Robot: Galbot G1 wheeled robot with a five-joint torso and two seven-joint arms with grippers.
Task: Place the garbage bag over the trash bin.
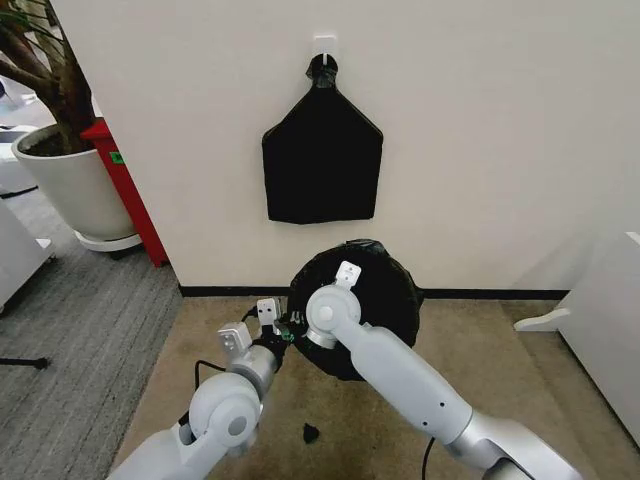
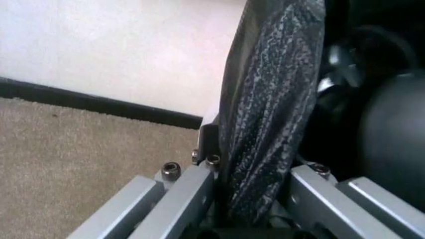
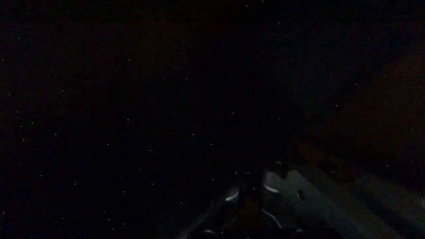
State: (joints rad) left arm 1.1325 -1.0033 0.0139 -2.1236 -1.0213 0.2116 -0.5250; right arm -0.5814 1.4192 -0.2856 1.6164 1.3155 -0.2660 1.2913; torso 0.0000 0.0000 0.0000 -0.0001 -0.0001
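Overhead, a flat black bundle (image 1: pixel 322 160) hangs from a wall hook (image 1: pixel 325 43), with a white plant pot (image 1: pixel 72 185) and red panel (image 1: pixel 125 190) toward the carpet's left edge. Garbage bag (image 1: pixel 378 285) covers the bin by the baseboard (image 1: pixel 225 291). Left gripper (image 1: pixel 284 330) pinches its folded edge; right gripper is shut, its wrist (image 1: pixel 333 308) over the bag.

Even bright room light in head view, right wrist view almost black, grainy
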